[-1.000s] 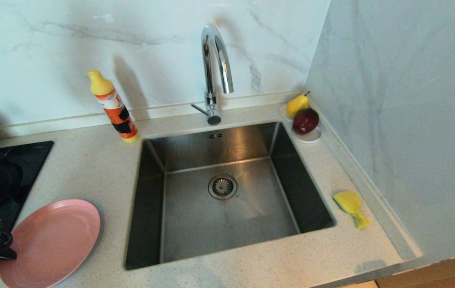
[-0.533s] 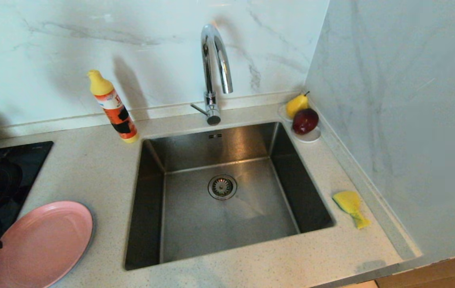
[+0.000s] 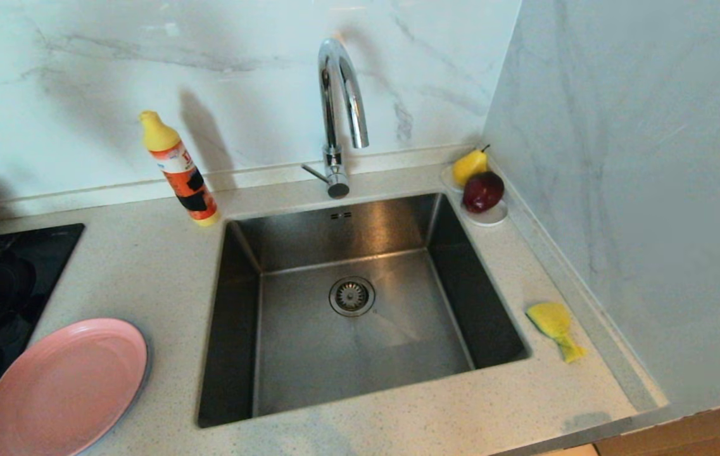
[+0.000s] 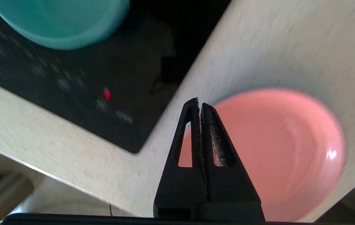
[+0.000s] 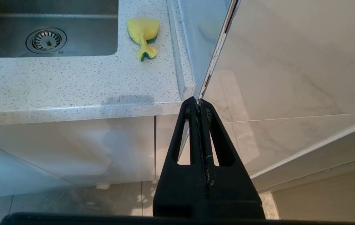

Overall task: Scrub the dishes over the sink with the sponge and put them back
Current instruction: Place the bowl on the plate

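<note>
The pink plate (image 3: 65,386) lies flat on the counter left of the sink (image 3: 353,304); the left wrist view shows the plate (image 4: 274,150) too. My left gripper (image 4: 199,104) hovers above the plate's rim near the cooktop corner, shut and holding nothing; it is outside the head view. A teal bowl (image 4: 58,22) sits on the black cooktop. The yellow sponge (image 3: 553,326) rests on the counter right of the sink, also seen as a sponge (image 5: 143,34) from the right wrist. My right gripper (image 5: 197,101) hangs parked higher than the counter's front edge, shut and empty.
An orange detergent bottle (image 3: 179,168) stands behind the sink's left corner, beside the chrome tap (image 3: 341,114). A pear (image 3: 470,166) and a red apple (image 3: 484,191) sit on a white saucer (image 3: 489,217) at the back right. The black cooktop (image 3: 5,272) lies left; a wall closes the right.
The pink plate slid a little to the left, then stayed still. My left arm drew back out of the head view's left edge. The right arm has not moved.
</note>
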### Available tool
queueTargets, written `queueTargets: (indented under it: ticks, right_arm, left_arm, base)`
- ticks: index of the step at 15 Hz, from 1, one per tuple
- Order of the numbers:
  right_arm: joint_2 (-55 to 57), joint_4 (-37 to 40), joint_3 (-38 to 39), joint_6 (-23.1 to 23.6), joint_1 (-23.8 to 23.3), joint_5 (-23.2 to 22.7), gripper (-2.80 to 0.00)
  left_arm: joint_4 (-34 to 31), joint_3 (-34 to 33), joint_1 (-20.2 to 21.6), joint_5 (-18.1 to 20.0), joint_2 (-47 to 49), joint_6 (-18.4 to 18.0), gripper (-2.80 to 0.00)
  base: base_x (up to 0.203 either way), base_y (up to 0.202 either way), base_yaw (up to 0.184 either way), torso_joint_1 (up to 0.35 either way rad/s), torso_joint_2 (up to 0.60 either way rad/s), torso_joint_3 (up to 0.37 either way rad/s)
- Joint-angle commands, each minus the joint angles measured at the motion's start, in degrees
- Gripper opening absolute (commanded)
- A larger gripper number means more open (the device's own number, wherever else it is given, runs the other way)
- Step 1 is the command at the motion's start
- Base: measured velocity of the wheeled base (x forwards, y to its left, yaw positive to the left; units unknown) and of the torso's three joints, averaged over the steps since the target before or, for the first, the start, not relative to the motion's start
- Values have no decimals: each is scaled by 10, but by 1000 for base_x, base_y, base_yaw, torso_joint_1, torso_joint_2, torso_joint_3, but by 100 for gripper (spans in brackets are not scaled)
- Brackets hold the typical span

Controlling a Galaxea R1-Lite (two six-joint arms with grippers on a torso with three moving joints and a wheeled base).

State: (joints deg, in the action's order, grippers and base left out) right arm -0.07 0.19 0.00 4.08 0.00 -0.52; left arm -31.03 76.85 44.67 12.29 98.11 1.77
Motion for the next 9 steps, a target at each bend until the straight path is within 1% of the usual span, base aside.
queueTargets:
  ticks: [1, 3, 5, 6, 7, 8, 9]
  right_arm:
    - [0, 0, 0, 1, 0, 0, -280]
    - [0, 0, 0, 1, 0, 0, -280]
    - [0, 0, 0, 1, 0, 0, -280]
    - [0, 0, 0, 1, 0, 0, -280]
    - [0, 0, 0, 1, 0, 0, -280]
    - [0, 0, 0, 1, 0, 0, -280]
    - [0, 0, 1, 1, 0, 0, -280]
  left_arm:
    - [1, 34, 19, -1, -3, -4, -280]
    - [45, 41, 30, -2, 7, -17, -280]
    - [125, 39, 49, -9, 30, -56, -280]
    - [151, 37, 55, -12, 37, -77, -280]
    - [160, 36, 66, -12, 46, -108, 0]
    - [164, 36, 72, -8, 54, -138, 0]
    - [162, 37, 76, 2, 61, -152, 0]
  base:
    - [0, 0, 0, 0, 0, 0]
    - [0, 0, 0, 0, 0, 0]
    - [0, 0, 0, 0, 0, 0]
    - [0, 0, 0, 0, 0, 0]
    - [0, 0, 0, 0, 0, 0]
    - [0, 0, 0, 0, 0, 0]
    - [0, 0, 0, 0, 0, 0]
